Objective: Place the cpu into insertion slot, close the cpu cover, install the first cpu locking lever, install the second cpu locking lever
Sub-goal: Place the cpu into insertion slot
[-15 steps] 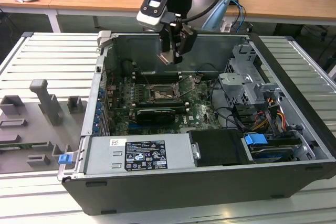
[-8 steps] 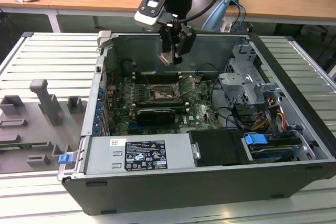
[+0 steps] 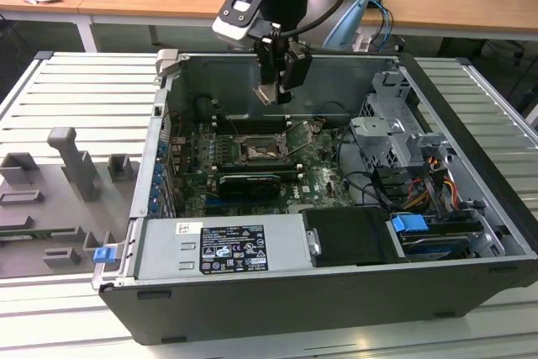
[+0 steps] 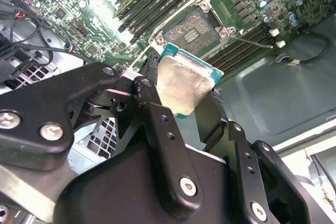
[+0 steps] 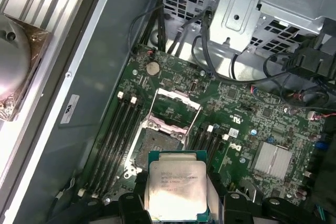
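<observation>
Your chip (image 4: 184, 85) is clamped by its edges between the jaws, pale metal face towards the second wrist camera. It hangs in the air above the socket (image 4: 191, 31), clear of it and not yet seated. In the first wrist view the chip (image 5: 176, 190) sits just short of the socket (image 5: 155, 142), and the cover plate (image 5: 167, 127) appears swung up at the socket's far edge, leaving the dark centre bare. The exterior view puts the chip (image 3: 268, 93) well above the green board (image 3: 324, 174), inside the open computer case (image 3: 336, 308) on the ribbed worktop (image 3: 76, 98).

Watch the tilt. In the second wrist view the chip looks angled relative to the board, and if it goes down that way a corner could dig into the socket contacts. Any sideways offset could rest it on the metal rim or on the memory slots (image 5: 113, 129) alongside. The raised cover plate and the loose cables (image 5: 199, 51) nearby could also snag the jaws.

The chip's underside and its alignment notches are hidden from you. The chip cuts off the near edge of the socket in the first wrist view. You can pick out a thin locking lever beside the socket in the second wrist view.
</observation>
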